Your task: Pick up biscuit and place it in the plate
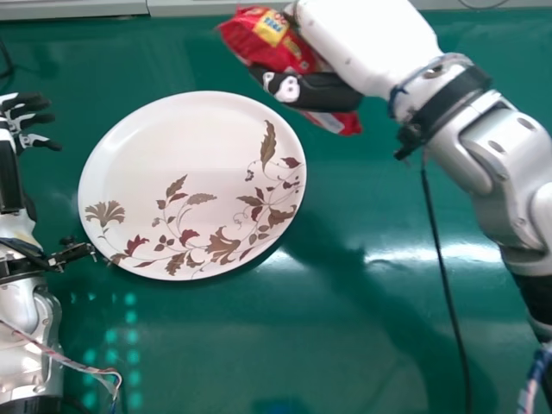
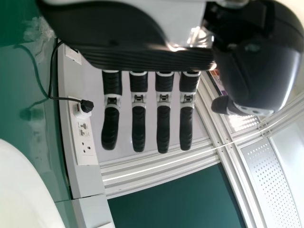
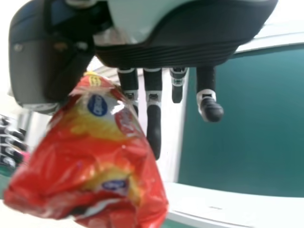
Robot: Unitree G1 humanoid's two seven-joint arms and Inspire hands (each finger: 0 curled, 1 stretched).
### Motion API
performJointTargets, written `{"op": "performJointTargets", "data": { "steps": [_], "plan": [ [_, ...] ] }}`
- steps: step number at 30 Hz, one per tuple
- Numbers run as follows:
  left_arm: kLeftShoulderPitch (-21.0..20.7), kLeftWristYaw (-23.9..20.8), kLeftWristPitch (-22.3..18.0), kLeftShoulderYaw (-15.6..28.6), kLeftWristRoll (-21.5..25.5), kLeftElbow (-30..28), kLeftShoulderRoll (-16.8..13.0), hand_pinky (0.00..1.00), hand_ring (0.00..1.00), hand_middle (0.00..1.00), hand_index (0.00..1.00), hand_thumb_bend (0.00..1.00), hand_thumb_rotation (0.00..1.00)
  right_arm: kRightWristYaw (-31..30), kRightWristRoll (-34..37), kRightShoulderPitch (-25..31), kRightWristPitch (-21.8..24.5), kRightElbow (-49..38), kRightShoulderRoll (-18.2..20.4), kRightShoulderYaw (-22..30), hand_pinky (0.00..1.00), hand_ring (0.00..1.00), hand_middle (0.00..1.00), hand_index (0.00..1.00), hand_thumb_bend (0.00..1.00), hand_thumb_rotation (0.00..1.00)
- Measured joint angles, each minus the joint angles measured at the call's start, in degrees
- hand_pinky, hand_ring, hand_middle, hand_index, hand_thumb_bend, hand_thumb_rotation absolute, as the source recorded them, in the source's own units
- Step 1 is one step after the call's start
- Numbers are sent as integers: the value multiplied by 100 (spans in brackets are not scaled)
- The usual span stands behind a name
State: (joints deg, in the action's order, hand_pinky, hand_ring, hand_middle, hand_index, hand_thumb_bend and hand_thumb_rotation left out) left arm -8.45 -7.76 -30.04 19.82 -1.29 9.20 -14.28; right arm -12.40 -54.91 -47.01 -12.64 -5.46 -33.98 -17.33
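One red packet of biscuits (image 1: 254, 33) is pinched in my right hand (image 1: 321, 91), near the top centre of the head view. My arm comes in from the right side and slants up to the upper middle of the frame. The right wrist view shows my thumb on one side of the packet and fingers against the other, with yellow patches and blue ovals on the crinkled wrapper. Its lower end sticks out past my hand, close to the upper right rim of the plate (image 1: 185, 129); the packet is not resting in it.

The plate lies on the green worktop (image 1: 345, 371), left of centre and in the upper part of the frame. It is large, white and oval, with brown and dark red leaves and flowers along its lower and right parts.

My left hand (image 1: 26, 116) is at the left edge of the frame, beside the plate and apart from it, fingers straight and spread, holding nothing.

A black cable (image 1: 444, 285) runs from my right wrist down to the bottom edge. In the left wrist view, a black plug (image 2: 86, 106) sits at a white socket strip (image 2: 85, 149).
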Motion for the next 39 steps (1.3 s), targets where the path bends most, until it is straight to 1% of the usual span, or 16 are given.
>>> {"op": "performJointTargets", "data": {
  "steps": [2, 4, 5, 8, 12, 15, 18, 21, 22, 23, 24, 25, 27, 31, 35, 39],
  "plan": [
    [-20, -4, 9, -2, -35, -12, -2, 28, 57, 61, 61, 25, 100, 97, -18, -216, -87, 359, 303, -191, 9, 35, 43, 51, 51, 0],
    [-39, -12, 13, -2, -38, -13, -2, 28, 57, 61, 60, 24, 100, 134, -64, -395, -83, 697, 590, -364, 9, 39, 49, 48, 51, 0],
    [-49, -14, 13, -2, -38, -11, -4, 27, 57, 61, 60, 24, 100, 174, -77, -463, -86, 865, 728, -432, 9, 40, 49, 48, 51, 0],
    [-88, -40, 13, -7, -97, -11, -14, 30, 59, 62, 61, 25, 100, 283, -11, -708, -201, 1482, 1132, -657, 8, 41, 50, 48, 52, 0],
    [-125, -76, 45, -19, -172, -23, -14, 32, 61, 62, 62, 26, 100, 625, -208, -951, -280, 2117, 1424, -979, 10, 40, 50, 47, 52, 0],
    [-144, -82, 93, -24, -193, -21, -13, 36, 62, 63, 62, 29, 100, 1095, -385, -1137, -358, 2665, 1579, -1162, 7, 41, 50, 47, 52, 0],
    [-169, -82, 105, -36, -189, -13, 6, 36, 62, 62, 62, 27, 100, 1503, -428, -1408, -489, 3446, 1778, -1328, 8, 42, 50, 47, 52, 0],
    [-189, -84, 104, -40, -191, -6, 16, 35, 61, 61, 62, 25, 100, 1613, -495, -1621, -570, 3973, 1872, -1527, 8, 42, 49, 47, 52, 0],
    [-193, -84, 102, -41, -193, 2, 16, 31, 60, 61, 62, 25, 100, 1631, -515, -1681, -574, 4115, 1888, -1588, 7, 27, 48, 47, 52, 0],
    [-197, -85, 99, -43, -196, 6, 17, 16, 61, 61, 62, 25, 100, 1673, -523, -1735, -593, 4265, 1902, -1630, 7, 19, 48, 47, 52, 0],
    [-199, -87, 99, -45, -198, 4, 17, 8, 61, 61, 63, 27, 100, 1750, -522, -1778, -611, 4421, 1917, -1661, 7, 15, 47, 47, 52, 0],
    [-198, -90, 100, -47, -201, -7, 19, 3, 63, 63, 64, 30, 100, 1836, -523, -1814, -633, 4584, 1939, -1692, 6, 13, 47, 47, 52, 0],
    [-193, -93, 102, -47, -204, -29, 22, 1, 64, 64, 64, 32, 100, 1985, -532, -1878, -676, 4863, 1968, -1785, 6, 11, 47, 47, 53, 0],
    [-183, -94, 103, -48, -206, -60, 24, 0, 64, 64, 65, 31, 100, 2137, -502, -1908, -768, 5146, 1988, -1864, 6, 10, 47, 47, 53, 0],
    [-175, -100, 102, -48, -208, -66, 23, 0, 63, 64, 65, 30, 100, 2187, -378, -1908, -869, 5213, 1981, -1864, 6, 10, 47, 47, 53, 0],
    [-175, -111, 97, -48, -211, -63, 24, 0, 61, 63, 64, 32, 100, 2198, -275, -1907, -895, 5213, 1982, -1863, 7, 11, 47, 47, 53, 0]
  ]
}}
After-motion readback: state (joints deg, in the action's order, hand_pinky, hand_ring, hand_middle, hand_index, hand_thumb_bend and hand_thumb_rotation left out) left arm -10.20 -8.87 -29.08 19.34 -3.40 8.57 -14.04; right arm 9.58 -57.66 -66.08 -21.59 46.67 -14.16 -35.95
